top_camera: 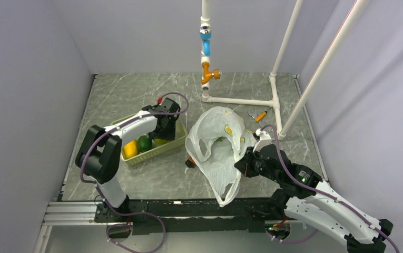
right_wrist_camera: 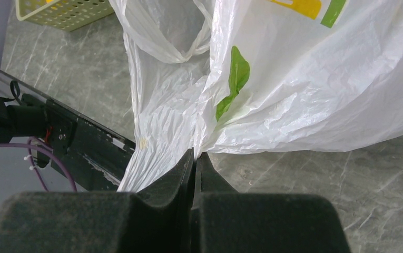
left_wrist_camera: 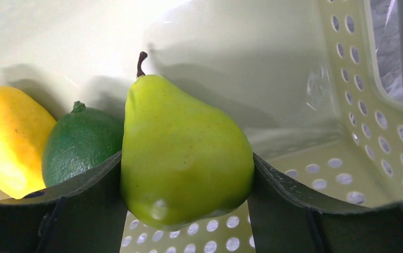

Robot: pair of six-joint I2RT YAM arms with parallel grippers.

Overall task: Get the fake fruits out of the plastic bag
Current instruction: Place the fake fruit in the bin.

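Left arm: from its base we see it rise to a bent elbow, then the forearm runs forward and right, with the wrist tipped down into the basket [top_camera: 159,152]. Left gripper [top_camera: 163,129] sits low inside the basket. In the left wrist view its jaws are wide apart, with the pear [left_wrist_camera: 183,147] between them. Both fingers [left_wrist_camera: 83,211] touch the pear's sides, so we call it gripped. The pear is upright, stem up, over the basket's smooth floor [left_wrist_camera: 315,168].

Mango [left_wrist_camera: 7,137] and a small green fruit [left_wrist_camera: 80,142] lie beside the pear in the basket, and the green fruit touches the mango. The top view shows the same two, mango [top_camera: 130,149] and green fruit [top_camera: 144,143], in the basket's left half.

Right arm: it stretches from its base forward and left, low over the table [top_camera: 136,95], with the wrist pointing left at the bag [top_camera: 215,158]. Right gripper [right_wrist_camera: 194,158] has its jaws pressed together, pinching a fold of bag plastic. The bag [right_wrist_camera: 320,79] lies on the table just right of the basket, mouth open and crumpled. We can't tell what is left inside it.
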